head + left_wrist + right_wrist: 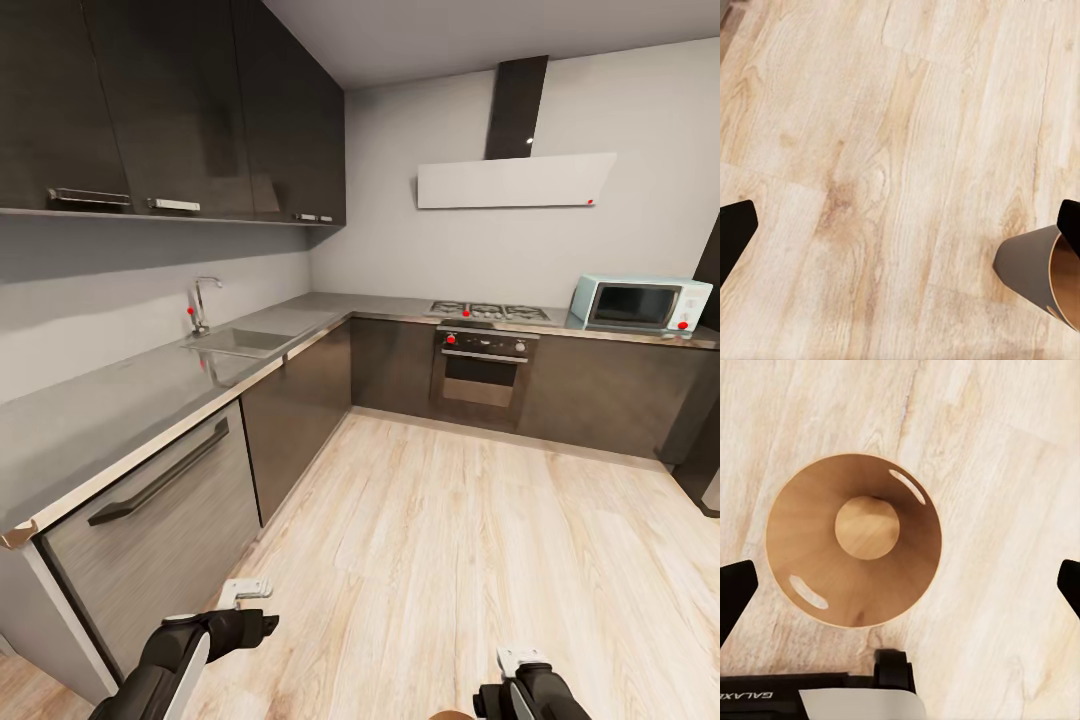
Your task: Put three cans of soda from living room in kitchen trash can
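Observation:
The copper-brown trash can (853, 540) stands upright on the wooden floor, right below my right gripper (900, 592), and I look straight down into it. Its inside holds nothing, and two oval handle cutouts mark its rim. Part of the same trash can (1039, 274) sits at the edge of the left wrist view, and a sliver of the trash can (445, 714) peeks in at the bottom of the head view. My right gripper (522, 660) is open and holds nothing. My left gripper (245, 590) hangs open over bare floor beside the bin. The soda cans are out of view.
The kitchen lies ahead: a steel-grey countertop (110, 420) with a sink (240, 342) runs along the left, above dark lower cabinets (150, 520). An oven (482, 368) and a microwave (640, 303) stand at the back. Light wooden floor (470, 540) spreads in between.

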Robot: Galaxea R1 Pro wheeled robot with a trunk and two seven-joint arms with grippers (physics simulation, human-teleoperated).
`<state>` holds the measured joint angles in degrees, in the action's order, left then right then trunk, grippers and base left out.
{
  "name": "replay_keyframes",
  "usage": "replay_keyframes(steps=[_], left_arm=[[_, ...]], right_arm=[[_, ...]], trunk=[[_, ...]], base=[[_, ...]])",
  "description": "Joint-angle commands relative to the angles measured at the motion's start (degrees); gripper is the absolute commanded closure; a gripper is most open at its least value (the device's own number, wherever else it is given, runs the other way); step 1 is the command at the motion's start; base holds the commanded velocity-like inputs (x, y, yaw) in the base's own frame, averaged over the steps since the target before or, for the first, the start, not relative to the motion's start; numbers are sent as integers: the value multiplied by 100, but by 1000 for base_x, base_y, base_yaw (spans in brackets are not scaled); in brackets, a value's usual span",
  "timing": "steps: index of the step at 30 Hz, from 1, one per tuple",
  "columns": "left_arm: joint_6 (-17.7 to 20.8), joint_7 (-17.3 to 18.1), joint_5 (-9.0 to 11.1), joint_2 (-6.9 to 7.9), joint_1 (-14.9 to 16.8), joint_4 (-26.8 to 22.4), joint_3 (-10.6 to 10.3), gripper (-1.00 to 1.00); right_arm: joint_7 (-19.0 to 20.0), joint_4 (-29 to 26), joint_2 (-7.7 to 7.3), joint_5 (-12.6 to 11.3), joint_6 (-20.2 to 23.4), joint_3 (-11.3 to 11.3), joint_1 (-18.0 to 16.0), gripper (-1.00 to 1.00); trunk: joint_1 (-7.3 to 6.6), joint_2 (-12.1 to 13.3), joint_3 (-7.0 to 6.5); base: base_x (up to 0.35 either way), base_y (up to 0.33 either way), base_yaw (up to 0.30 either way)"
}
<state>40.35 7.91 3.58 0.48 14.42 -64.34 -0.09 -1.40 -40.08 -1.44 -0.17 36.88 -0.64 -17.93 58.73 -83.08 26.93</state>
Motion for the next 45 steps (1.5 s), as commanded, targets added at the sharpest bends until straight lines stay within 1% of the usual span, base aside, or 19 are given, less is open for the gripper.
replay_keyframes(steps=[1,8,13,15,26,37,44,45], left_arm=[[0,0,2,-1,0,-2,0,-100],[-1,7,3,-6,0,-2,-8,-100],[-1,9,3,-32,0,-8,-9,-100],[4,6,3,-36,0,-8,-9,-100],[8,6,3,-39,-4,-9,-46,-100],[8,7,3,-39,-1,-9,-94,-100],[8,8,3,-39,-1,-10,-127,-100],[8,8,3,-39,-1,-10,-130,-100]], right_arm=[[2,0,-3,0,-1,1,0,-100],[8,0,-22,1,-5,7,0,-100],[-42,9,-112,7,2,19,-1,-100],[-47,13,-127,8,3,53,0,-100],[-53,34,-148,8,3,98,0,-100],[-51,35,-158,8,4,100,0,-100],[-39,35,-249,1,-4,107,0,-100],[-33,35,-253,1,-4,107,0,-100]], trunk=[[0,0,0],[0,0,0],[0,0,0],[0,0,0],[0,0,0],[242,-441,197],[242,-441,197],[264,-481,215]], base=[[0,0,0],[0,0,0],[0,0,0],[0,0,0],[0,0,0],[0,0,0],[0,0,0],[0,0,0]])
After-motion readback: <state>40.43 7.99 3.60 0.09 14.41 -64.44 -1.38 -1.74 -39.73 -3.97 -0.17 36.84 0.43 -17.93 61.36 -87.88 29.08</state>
